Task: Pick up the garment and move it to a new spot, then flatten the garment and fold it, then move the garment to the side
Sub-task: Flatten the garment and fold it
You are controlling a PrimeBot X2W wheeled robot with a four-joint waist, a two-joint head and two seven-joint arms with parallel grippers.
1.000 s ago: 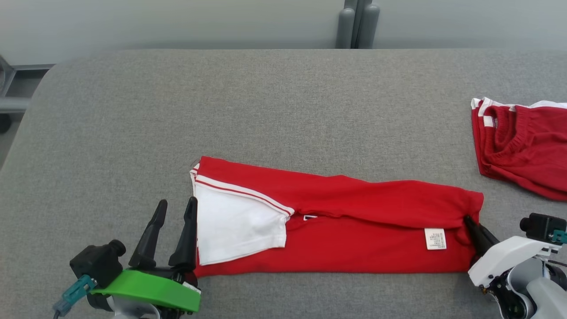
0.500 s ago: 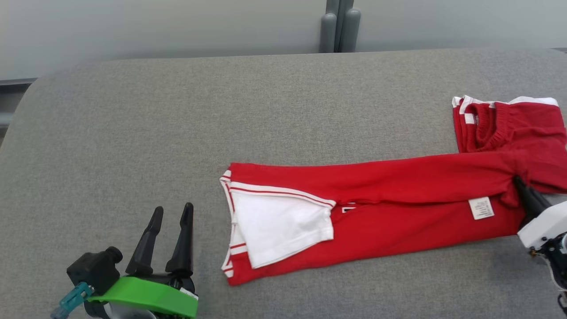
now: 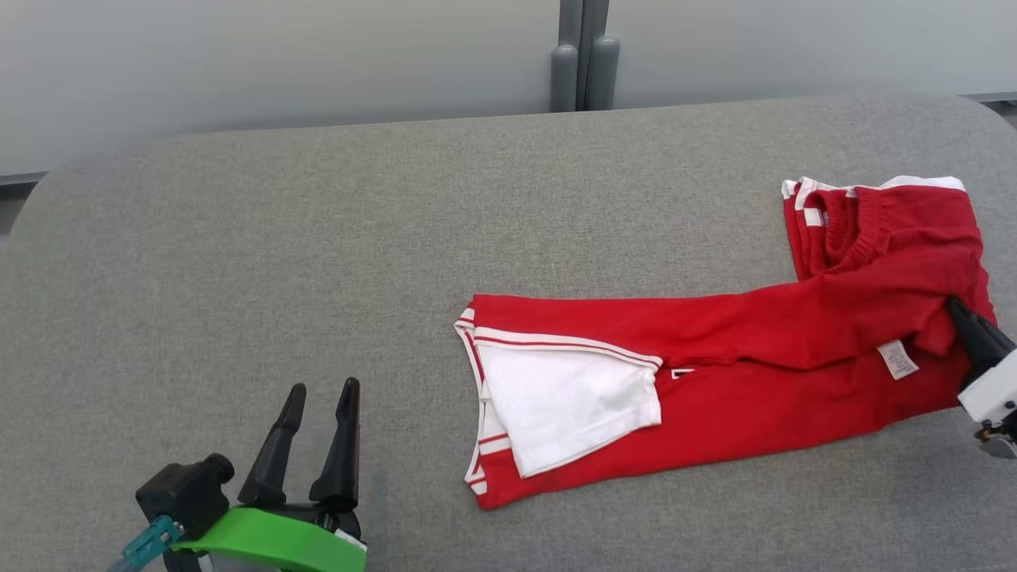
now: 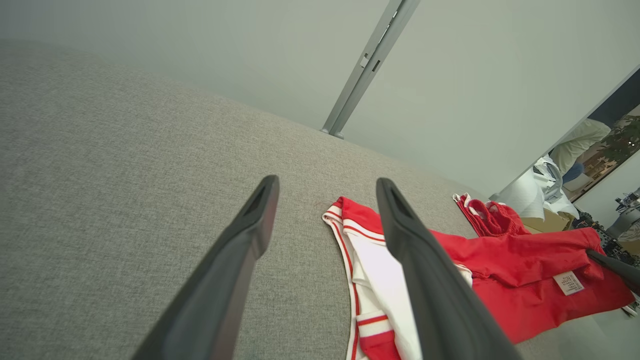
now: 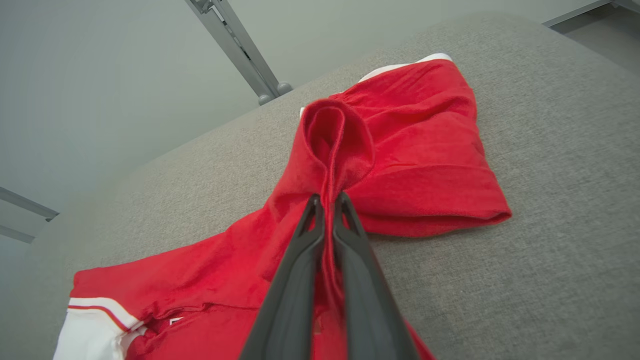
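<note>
A folded red garment (image 3: 715, 381) lay right of centre on the surface (image 3: 318, 238), its white label (image 3: 899, 359) illegible. The right claw (image 3: 953, 308) pinched its right end; the left claw (image 3: 322, 387) stood wide, empty, near-left.

— What sort of place is this?
— A robotics lab or test booth, I'd say. Plain pale wall panels (image 3: 238, 63), joined at a metal post (image 3: 584, 56), close in a worktop (image 3: 278, 238) padded with grey cloth, where a red garment (image 3: 739, 397) lies.
— Anything beyond the panels?
— Past their edge there's a cardboard box (image 4: 537, 220), heaped white cloth (image 4: 520, 192) and a plant (image 4: 625, 140).
</note>
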